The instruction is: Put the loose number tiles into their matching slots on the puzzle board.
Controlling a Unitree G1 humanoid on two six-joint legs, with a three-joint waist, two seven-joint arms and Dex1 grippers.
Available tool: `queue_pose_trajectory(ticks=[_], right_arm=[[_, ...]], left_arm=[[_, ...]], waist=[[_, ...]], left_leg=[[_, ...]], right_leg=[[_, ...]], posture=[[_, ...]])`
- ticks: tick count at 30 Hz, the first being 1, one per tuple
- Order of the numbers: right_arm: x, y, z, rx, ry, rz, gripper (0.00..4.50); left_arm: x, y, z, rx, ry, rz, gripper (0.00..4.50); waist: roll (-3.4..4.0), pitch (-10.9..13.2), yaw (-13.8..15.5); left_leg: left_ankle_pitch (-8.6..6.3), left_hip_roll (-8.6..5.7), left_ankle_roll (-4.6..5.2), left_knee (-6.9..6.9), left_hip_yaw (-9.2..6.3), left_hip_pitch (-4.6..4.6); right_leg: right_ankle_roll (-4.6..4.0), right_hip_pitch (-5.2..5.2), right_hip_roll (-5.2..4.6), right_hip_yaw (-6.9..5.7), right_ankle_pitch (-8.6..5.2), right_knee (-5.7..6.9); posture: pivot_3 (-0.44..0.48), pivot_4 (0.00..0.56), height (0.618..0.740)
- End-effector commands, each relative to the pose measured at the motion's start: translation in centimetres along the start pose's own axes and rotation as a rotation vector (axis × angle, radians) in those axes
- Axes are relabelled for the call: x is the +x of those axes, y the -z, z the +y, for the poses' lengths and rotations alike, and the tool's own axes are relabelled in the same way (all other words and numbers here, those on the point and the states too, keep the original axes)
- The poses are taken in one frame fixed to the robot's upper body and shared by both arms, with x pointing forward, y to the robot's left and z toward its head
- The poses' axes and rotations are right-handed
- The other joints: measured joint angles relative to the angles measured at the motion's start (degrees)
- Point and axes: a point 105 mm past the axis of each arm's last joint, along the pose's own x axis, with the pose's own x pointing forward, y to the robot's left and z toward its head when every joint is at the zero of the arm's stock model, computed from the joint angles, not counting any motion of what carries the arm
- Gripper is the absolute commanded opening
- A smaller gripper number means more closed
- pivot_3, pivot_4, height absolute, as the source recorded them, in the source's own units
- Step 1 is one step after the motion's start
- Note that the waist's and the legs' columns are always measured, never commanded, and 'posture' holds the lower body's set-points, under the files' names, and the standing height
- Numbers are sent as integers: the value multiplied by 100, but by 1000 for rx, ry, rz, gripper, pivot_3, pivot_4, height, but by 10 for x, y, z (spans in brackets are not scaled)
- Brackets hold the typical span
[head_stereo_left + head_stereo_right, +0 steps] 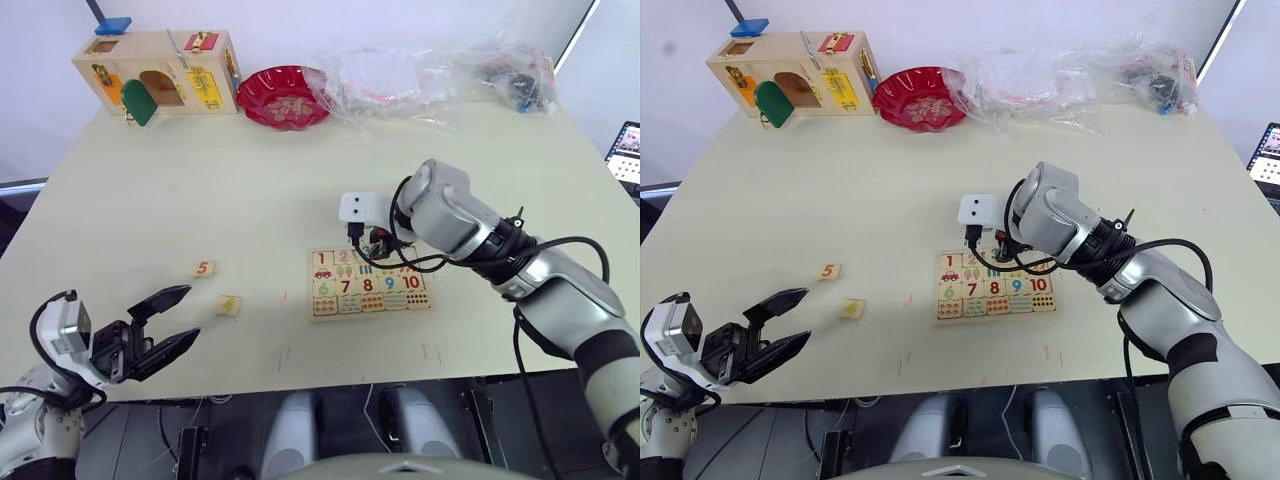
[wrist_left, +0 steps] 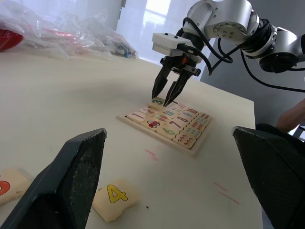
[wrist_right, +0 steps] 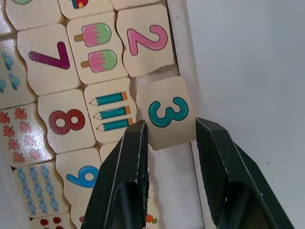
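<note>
latch box [image 1: 158, 72] (far left corner) | red bowl [image 1: 283, 97] beside it | plastic bags [image 1: 430, 68]

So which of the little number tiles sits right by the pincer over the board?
The 3 tile, between the right pincer's fingers and lying askew over the board's rim. The 4 tile and 5 tile lie loose on the table, far from it.

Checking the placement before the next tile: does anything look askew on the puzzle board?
Yes. The pale-wood 3 tile, between the right gripper's fingers, lies tilted over the wooden puzzle board's rim, beside the seated pink 2 tile, not flat in its slot.
</note>
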Motion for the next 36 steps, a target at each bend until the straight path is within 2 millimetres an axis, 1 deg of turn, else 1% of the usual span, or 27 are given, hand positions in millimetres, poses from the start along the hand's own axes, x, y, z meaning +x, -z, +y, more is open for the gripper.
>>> queue_pose_trajectory(ticks=[1,15,36], right_arm=[[-3,-7,3,-18,2,-24,916],[-1,-1,2,-19,6,-1,916],[3,-2,5,-14,-3,1,916]], left_arm=[[-1,-7,-4,39,38,12,4500],[-1,-7,-4,37,37,18,4500],[1,-7,-4,37,41,13,4500]], waist=[[0,0,0],[0,0,0],[0,0,0]], left_leg=[[0,0,0,0,-1,0],[0,0,0,-1,-6,0],[0,0,0,-1,-10,0]], right_leg=[[0,0,0,0,0,0],[0,0,-2,0,0,-1],[0,0,-2,0,0,-1]], posture=[[0,150,740],[0,150,740],[0,150,740]])
